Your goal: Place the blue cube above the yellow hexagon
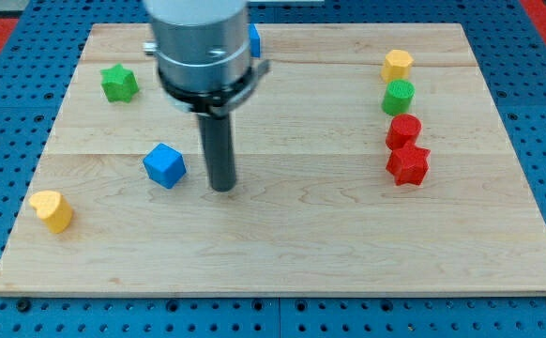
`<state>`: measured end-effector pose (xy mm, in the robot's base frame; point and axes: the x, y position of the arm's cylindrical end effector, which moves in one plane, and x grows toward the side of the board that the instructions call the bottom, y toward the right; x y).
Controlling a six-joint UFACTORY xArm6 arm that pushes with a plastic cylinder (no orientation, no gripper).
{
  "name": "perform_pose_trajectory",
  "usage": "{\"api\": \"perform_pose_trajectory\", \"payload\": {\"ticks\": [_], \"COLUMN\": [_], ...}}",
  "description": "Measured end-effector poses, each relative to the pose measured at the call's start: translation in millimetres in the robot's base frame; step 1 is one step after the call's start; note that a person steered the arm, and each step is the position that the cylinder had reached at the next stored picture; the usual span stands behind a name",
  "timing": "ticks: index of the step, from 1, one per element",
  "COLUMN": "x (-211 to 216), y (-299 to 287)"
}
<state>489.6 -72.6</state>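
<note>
Your blue cube (165, 165) sits on the left half of the worktop (282, 244). My tip (222, 188) is just beside it, on the view's right, and not touching it. This end effector is only a straight rod, so it has no parts to spread or pinch.

The yellow hexagon (397, 65) is far away, near the top right corner. Right below it stand a green round block (398, 97), a red block (403, 130) and a red star (408, 164), 1 under the other.

My tip is on the wrong side. If you push now, the cube slides left, away from where it must go. You need to go around it first.

If you push off-centre, the cube may spin and slip away. If you come in too low, you may scrape the worktop.

A second blue block (254, 40) hides behind the arm, and you could mix them up.
</note>
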Motion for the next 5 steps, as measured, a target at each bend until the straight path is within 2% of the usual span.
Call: {"api": "perform_pose_trajectory", "payload": {"ticks": [1, 2, 3, 5], "x": [24, -29, -51, -51], "y": [-8, -59, -52, -57]}}
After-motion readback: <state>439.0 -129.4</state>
